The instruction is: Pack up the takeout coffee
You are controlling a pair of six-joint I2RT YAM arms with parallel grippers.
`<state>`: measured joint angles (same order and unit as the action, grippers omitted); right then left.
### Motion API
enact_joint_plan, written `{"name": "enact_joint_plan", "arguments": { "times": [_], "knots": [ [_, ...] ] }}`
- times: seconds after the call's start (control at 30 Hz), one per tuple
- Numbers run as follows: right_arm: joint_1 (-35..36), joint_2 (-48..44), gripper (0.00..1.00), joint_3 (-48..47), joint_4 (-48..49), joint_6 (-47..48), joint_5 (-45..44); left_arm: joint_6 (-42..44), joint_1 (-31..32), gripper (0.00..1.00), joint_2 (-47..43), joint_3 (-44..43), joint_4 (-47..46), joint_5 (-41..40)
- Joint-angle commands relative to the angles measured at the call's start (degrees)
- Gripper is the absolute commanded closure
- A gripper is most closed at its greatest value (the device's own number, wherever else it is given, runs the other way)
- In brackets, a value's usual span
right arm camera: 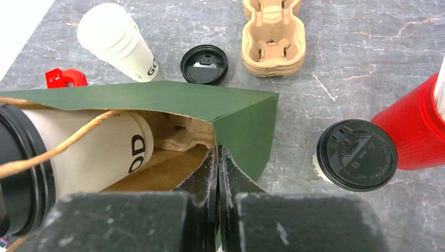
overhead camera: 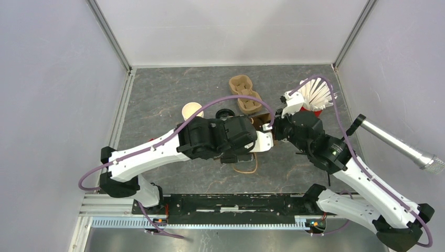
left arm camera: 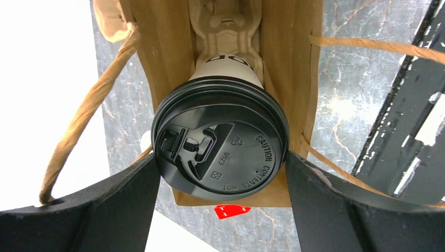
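The takeout coffee (left arm camera: 220, 142), a white cup with dark lettering and a black lid, lies bottom-first inside the mouth of a paper bag (right arm camera: 173, 100) that is green outside and brown inside. My left gripper (left arm camera: 220, 173) is spread wide and shut on the cup, one finger against each side of the lid. A pulp carrier (left arm camera: 225, 26) sits deeper in the bag, against the cup's base. My right gripper (right arm camera: 218, 157) is shut on the bag's green side wall at its mouth. From above, both arms cover the bag; only a twine handle (overhead camera: 245, 169) and a bit of the brown inside show.
A second lidded cup (right arm camera: 354, 155) stands beside the red cup of straws (right arm camera: 414, 126). A stack of plain white cups (right arm camera: 115, 39), a loose black lid (right arm camera: 204, 64) and an empty pulp carrier (right arm camera: 273, 37) lie beyond the bag. A small red piece (right arm camera: 63, 77) lies at the left.
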<state>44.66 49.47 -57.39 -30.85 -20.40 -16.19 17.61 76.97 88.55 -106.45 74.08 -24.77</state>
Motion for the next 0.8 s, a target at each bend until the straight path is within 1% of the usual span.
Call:
{"name": "enact_joint_plan", "arguments": {
  "times": [0.0,0.2,0.3,0.47,0.5,0.53,0.57,0.6,0.67,0.77],
  "knots": [
    [1.2,-2.2,1.00,1.8,3.8,-1.7,-1.6,7.2,0.2,0.48,-0.5,-1.2,-2.9,-3.3],
    [1.8,-5.8,1.00,8.1,4.2,-0.6,0.0,6.5,0.3,0.49,-2.3,4.4,-1.3,-1.8],
    [1.7,-6.9,1.00,10.0,4.5,1.2,0.5,6.4,0.3,0.49,-2.0,5.0,-0.8,-2.2],
    [1.7,-6.9,1.00,11.5,5.8,3.2,3.8,6.2,0.3,0.49,-0.8,5.1,-1.2,-0.9],
    [1.7,-6.4,0.96,11.3,5.4,2.8,3.7,6.1,0.3,0.49,-0.3,4.8,-1.1,-0.1],
    [1.8,-5.9,0.89,10.4,4.4,2.2,3.0,5.6,0.3,0.50,-0.1,4.4,-1.1,0.4],
    [1.8,-5.2,0.79,9.4,2.4,1.2,1.7,5.1,0.3,0.50,0.1,4.0,-1.2,1.4],
    [1.7,-4.9,0.73,8.1,0.3,-0.7,0.3,4.5,0.3,0.51,0.3,3.8,-1.2,2.2],
    [1.7,-4.5,0.70,6.8,-2.9,-2.6,-0.2,3.5,0.3,0.52,0.3,3.8,-1.1,3.6],
    [1.7,-5.9,0.70,6.2,-4.4,-3.5,1.1,2.6,0.5,0.53,-0.1,5.1,-1.2,4.3]
  ]
}}
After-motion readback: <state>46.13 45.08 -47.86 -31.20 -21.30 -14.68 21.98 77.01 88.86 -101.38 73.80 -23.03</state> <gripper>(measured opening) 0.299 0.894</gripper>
